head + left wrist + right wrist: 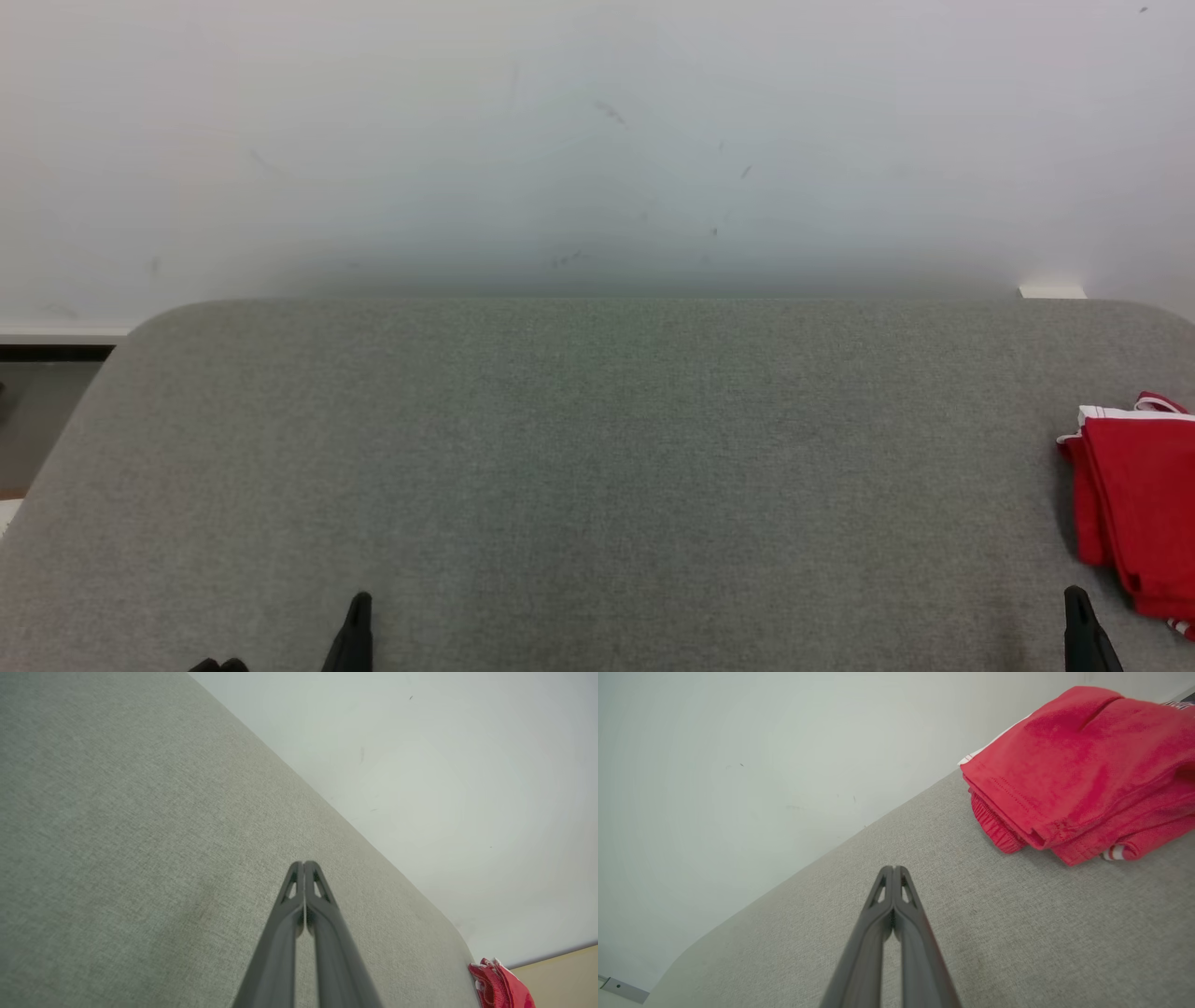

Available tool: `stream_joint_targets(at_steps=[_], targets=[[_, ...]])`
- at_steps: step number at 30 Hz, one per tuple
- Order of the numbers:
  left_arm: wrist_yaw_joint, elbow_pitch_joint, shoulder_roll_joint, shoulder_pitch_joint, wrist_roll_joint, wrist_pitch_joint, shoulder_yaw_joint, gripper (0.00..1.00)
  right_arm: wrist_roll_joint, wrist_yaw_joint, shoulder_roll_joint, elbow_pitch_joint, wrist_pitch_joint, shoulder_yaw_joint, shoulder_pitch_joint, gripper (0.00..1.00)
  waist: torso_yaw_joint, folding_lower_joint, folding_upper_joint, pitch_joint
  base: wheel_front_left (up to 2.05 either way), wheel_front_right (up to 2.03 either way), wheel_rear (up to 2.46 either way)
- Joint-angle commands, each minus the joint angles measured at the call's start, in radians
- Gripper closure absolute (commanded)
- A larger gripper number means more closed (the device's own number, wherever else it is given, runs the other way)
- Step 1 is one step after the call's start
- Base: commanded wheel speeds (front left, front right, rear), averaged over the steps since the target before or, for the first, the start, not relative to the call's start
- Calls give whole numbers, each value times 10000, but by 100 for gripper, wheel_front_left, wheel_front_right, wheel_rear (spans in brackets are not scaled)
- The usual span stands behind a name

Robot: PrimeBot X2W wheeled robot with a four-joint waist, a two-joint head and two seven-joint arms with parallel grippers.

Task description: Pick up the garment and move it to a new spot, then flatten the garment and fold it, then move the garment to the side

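Holds left gripper (303, 863) and right gripper (893, 869) clenched on nothing over the grey table (597, 448); has the folded red garment (1134, 504) lying at that table's right edge; may push it off with one careless nudge.

Red garment (1134, 504) at four o'clock runs off the right edge; left gripper (360, 605) at seven and right gripper (1075, 599) at five, both clipped by the bottom edge.
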Motion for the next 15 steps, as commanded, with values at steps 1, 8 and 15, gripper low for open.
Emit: stream_joint_targets(at_steps=[1, 8, 15], targets=[[-37, -136, 106, -262, -305, 53, 69, 100, 309, -7, -112, -67, 52, -26, -276, 100, 0, 0, 0, 4, 0, 0, 0], [-111, -130, 130, -408, -1237, 286, 236, 100, 1280, -8, -121, -40, 296, -47, -453, 100, -3, 0, 0, 37, 0, 0, 0], [-175, -123, 149, -537, -2109, 492, 379, 100, 2183, -10, -130, -14, 522, -68, -616, 100, -5, 0, 0, 71, 0, 0, 0]])
